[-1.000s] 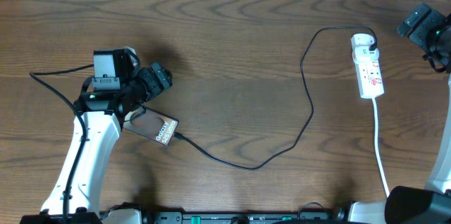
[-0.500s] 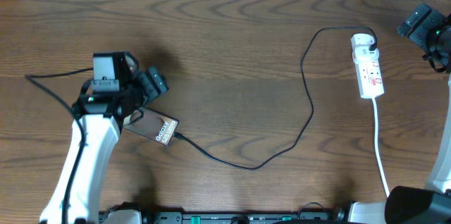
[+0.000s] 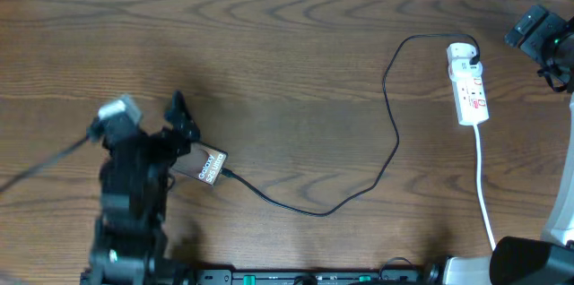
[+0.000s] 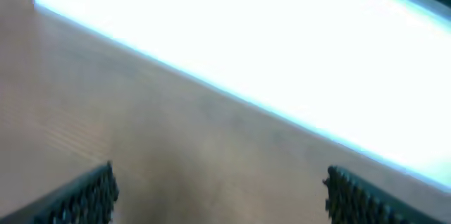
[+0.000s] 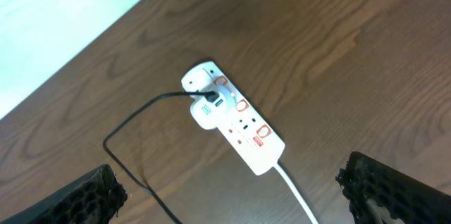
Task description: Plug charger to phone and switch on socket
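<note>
The phone (image 3: 205,165) lies flat on the tabletop (image 3: 296,16), in the left part and closer to the near edge than to the far one. The blurred left arm covers one end of it. The left claw (image 3: 183,116) is above the wood just beside the phone, on its far side. In its own camera the left claw (image 4: 220,199) has both fingers (image 4: 83,197) wide apart, with only bare wood between them.

The charger (image 3: 392,133) starts at the phone's right end. Whether its tip sits fully inside, I cannot tell. From there it curves across the middle and reaches the socket (image 3: 469,83), which lies near the right edge, toward the far side. In the right wrist view the black cable enters the rounded white plug on the socket. A white cord (image 3: 484,200) leaves the socket toward the near edge.

The right claw (image 3: 536,27) is at the far right corner, apart from the socket. It is open and holds nothing (image 5: 227,194).
</note>
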Action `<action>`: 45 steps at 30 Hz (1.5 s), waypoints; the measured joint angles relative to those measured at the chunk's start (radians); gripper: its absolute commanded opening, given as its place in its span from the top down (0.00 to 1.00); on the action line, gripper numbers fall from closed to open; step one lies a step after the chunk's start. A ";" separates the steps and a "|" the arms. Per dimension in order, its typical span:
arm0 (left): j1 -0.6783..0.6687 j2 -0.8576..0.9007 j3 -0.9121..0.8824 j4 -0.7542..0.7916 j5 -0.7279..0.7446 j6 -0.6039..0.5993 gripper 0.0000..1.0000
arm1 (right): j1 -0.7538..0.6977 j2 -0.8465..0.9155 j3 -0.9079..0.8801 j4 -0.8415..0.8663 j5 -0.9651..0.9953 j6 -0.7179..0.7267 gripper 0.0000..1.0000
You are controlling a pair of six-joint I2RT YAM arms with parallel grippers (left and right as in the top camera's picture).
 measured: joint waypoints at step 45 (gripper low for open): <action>0.224 -0.524 -0.491 -0.011 0.198 0.158 0.08 | 0.000 0.000 0.000 0.000 0.000 0.000 0.01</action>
